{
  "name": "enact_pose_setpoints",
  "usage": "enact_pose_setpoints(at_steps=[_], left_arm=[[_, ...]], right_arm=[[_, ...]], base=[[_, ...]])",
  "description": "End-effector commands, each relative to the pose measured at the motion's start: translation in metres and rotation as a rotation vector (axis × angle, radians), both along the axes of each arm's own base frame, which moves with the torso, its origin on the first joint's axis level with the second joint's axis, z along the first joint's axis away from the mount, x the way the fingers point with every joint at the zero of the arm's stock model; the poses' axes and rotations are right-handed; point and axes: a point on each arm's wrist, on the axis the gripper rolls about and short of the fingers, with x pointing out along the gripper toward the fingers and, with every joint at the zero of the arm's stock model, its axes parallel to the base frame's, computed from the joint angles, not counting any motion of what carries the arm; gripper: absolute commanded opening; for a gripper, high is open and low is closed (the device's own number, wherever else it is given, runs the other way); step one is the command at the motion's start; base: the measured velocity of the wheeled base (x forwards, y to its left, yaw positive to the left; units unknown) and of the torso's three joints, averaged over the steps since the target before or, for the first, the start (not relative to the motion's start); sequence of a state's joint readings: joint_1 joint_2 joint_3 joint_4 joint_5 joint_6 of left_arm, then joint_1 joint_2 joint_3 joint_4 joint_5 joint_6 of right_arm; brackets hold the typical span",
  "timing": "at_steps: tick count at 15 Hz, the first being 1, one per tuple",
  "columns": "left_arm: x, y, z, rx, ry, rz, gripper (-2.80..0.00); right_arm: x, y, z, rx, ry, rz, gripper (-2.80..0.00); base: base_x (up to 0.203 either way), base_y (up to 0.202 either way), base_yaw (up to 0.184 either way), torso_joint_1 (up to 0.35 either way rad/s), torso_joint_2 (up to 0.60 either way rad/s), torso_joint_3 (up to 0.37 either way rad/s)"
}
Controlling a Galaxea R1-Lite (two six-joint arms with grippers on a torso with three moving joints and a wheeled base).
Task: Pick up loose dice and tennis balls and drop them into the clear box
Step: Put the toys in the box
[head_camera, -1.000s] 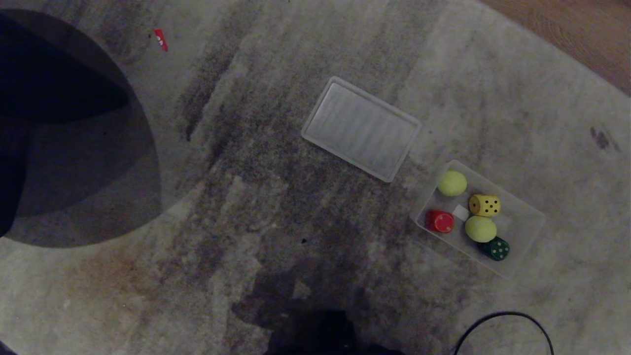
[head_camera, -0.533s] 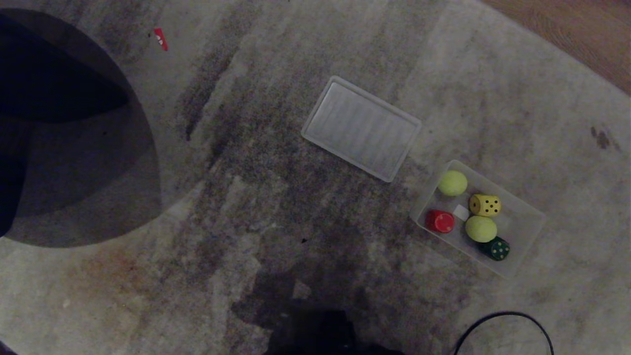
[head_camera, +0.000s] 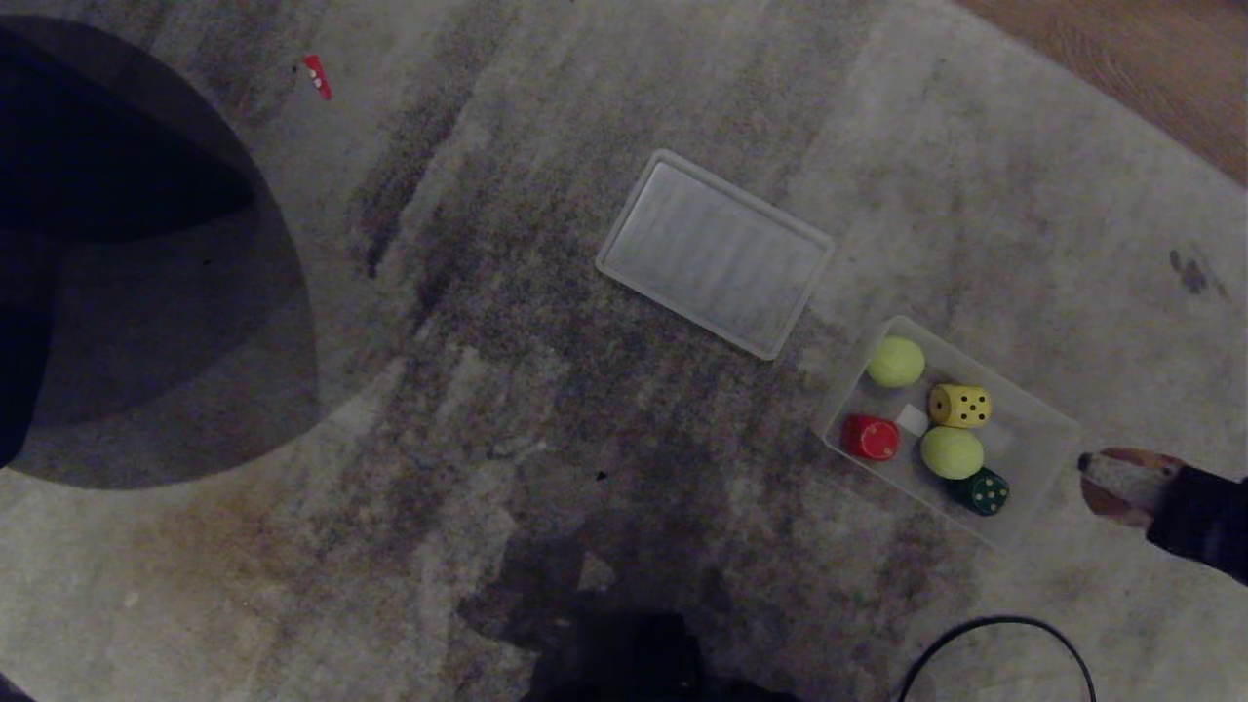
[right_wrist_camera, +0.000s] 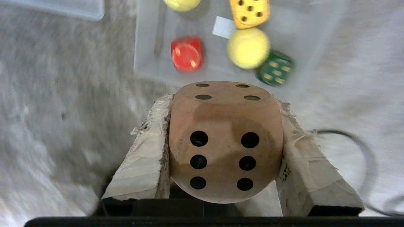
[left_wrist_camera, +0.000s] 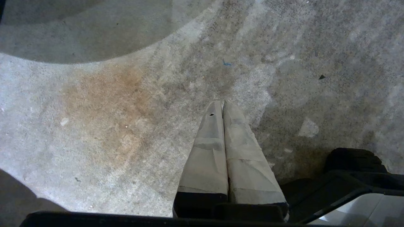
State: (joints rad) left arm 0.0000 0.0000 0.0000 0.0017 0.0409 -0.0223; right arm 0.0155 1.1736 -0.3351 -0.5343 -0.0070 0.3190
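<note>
The beige die (right_wrist_camera: 225, 142) is clamped in the right end effector (head_camera: 1121, 485), seen only partly at the head view's right edge, just beside the clear box (head_camera: 1043, 429) on the carpet. Two tennis balls (head_camera: 895, 362) and three dice (head_camera: 959, 406) lie inside. The left end effector (left_wrist_camera: 223, 108) is pressed together.

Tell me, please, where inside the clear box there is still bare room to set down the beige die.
The clear box is bare at its end right of the yellow die. The rest is crowded: two tennis balls, the red die, the yellow die, the green die. The right gripper holds the beige die beside the bare end.
</note>
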Motion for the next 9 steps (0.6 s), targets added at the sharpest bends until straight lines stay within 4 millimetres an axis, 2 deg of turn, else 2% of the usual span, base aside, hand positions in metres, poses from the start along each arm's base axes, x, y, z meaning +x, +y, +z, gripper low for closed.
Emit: enact_pose_setpoints(at_steps=[1, 5, 9], left_arm=[[0.0, 0.0, 0.0, -0.001, 0.003, 0.001, -2.8], [0.0, 0.0, 0.0, -0.001, 0.003, 0.001, -2.8], [0.0, 0.0, 0.0, -0.001, 0.003, 0.001, -2.8]], right_arm=[[0.058, 0.005, -0.039, 0.055, 0.107, -0.001, -2.8], [0.103, 0.02, -0.068, 0.12, 0.095, 0.032, -2.8], [0.141, 0.024, -0.072, 0.157, 0.054, 0.025, -2.8]], base=[[0.0, 0.0, 0.0, 0.0, 0.0, 0.0], [0.0, 0.0, 0.0, 0.0, 0.0, 0.0], [0.0, 0.0, 0.0, 0.0, 0.0, 0.0]])
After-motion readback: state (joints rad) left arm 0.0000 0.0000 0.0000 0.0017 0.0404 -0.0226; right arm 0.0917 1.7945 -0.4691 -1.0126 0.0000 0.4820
